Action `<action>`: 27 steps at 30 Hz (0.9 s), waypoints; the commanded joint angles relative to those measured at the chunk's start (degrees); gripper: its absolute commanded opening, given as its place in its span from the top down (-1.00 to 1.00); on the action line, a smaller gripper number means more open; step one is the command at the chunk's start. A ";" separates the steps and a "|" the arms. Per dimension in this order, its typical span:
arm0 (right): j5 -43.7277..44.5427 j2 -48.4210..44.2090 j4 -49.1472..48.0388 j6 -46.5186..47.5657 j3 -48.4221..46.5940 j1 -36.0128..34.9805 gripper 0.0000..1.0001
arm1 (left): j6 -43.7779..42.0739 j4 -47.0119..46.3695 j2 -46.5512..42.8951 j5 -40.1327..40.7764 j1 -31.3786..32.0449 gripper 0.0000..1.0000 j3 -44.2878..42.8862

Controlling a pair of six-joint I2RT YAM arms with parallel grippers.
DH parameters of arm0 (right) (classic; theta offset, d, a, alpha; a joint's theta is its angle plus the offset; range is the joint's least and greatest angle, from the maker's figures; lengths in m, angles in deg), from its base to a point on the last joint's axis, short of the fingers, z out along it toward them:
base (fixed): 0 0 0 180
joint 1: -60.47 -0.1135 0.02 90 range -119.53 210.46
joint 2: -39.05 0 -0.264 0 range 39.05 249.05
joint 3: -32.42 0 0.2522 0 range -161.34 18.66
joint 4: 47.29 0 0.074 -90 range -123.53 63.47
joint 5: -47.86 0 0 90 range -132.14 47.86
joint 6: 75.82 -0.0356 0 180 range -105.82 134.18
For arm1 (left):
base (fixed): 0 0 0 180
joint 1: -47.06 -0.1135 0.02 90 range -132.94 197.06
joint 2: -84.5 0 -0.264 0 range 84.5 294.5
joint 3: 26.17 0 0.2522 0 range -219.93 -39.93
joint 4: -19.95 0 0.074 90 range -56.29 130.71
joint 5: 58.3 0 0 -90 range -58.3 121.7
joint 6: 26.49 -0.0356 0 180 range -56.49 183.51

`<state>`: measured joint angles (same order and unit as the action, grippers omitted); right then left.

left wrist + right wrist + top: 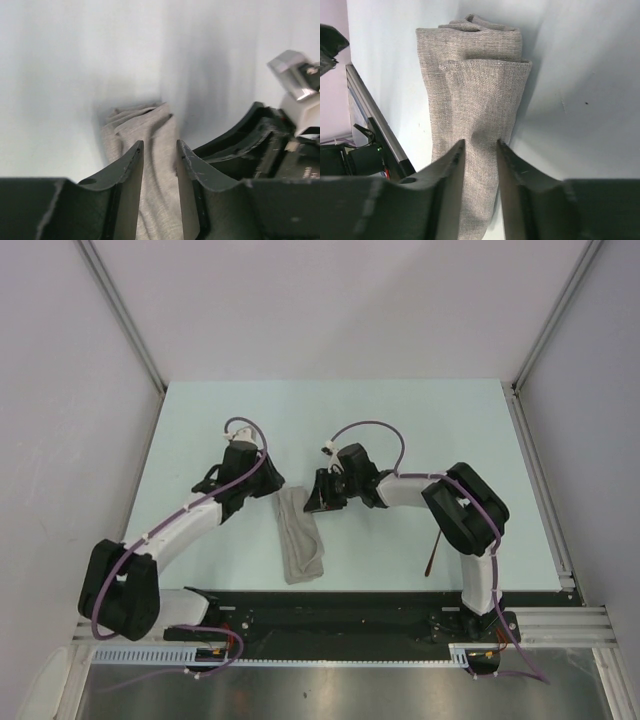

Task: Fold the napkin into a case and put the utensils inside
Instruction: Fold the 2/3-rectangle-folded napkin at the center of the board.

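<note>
The napkin [300, 545], folded into a narrow oblong, is lying flat near the middle of the table [400, 420], its long axis running from the near edge away from the arm bases. The left gripper [270, 486] is sitting at the left of its far end, jaws standing apart, with cloth showing through the gap and nothing gripped. The right gripper [318, 502] is sitting at the right of that end, likewise parted and gripping nothing. The copper fork [432, 552] is lying well apart, beside the right arm
</note>
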<state>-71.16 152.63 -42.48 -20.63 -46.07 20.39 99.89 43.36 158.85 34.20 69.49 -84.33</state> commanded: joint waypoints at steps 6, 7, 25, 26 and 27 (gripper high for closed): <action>-2.27 2.00 -5.55 -2.72 -1.01 -0.97 0.55 | -5.35 4.93 11.60 -6.63 0.94 0.15 -10.17; -2.45 2.08 -5.64 -2.90 -1.01 -0.97 0.56 | -5.62 5.20 12.39 -6.72 1.20 0.14 -10.61; -3.33 2.17 -6.52 -3.16 -0.66 -0.79 0.60 | -11.77 15.75 20.57 10.77 8.41 0.15 -19.14; -3.33 2.17 -6.52 -3.16 -0.66 -0.79 0.61 | -11.77 15.92 20.84 11.03 8.50 0.14 -19.32; -3.33 2.09 -6.52 -3.16 -0.66 -0.71 0.60 | -11.68 16.54 21.10 11.38 8.50 0.14 -19.49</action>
<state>-73.56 154.36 -46.74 -23.73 -46.07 19.69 89.46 56.91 179.09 41.28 77.43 -101.35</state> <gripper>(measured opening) 0.200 0.429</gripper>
